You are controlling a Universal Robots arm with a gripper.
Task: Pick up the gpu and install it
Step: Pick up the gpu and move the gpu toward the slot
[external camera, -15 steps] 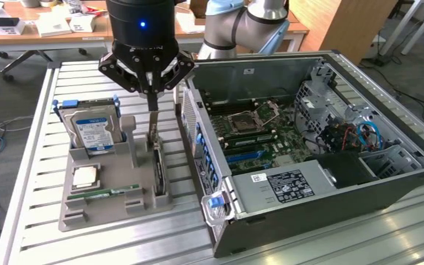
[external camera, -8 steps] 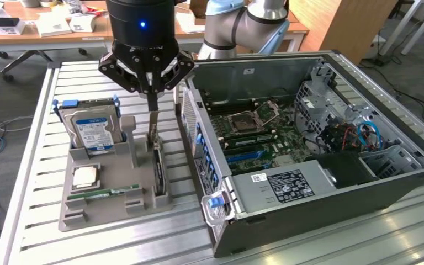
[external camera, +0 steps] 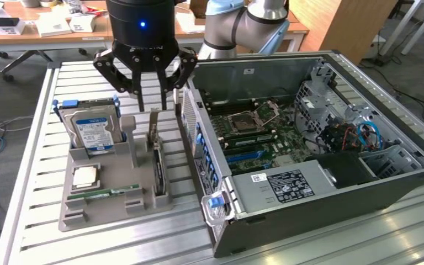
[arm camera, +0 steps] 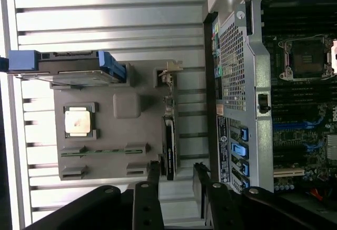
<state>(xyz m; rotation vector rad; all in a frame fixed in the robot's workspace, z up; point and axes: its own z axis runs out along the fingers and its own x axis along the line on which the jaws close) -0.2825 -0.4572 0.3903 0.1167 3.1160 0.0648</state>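
Bright even light, glare on metal table (arm camera: 105, 9), soft shadows

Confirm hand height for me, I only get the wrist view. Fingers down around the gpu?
Observer: No. In the exterior view the hand hangs open above the gpu, with its fingertips well above the card's top edge.
Operator: What's the blue-edged thing beside it?
Observer: A hard drive standing upright in the grey holder, with a blue label on its face.
Operator: What's in the case beyond the expansion slots?
Observer: A power supply, label facing up.
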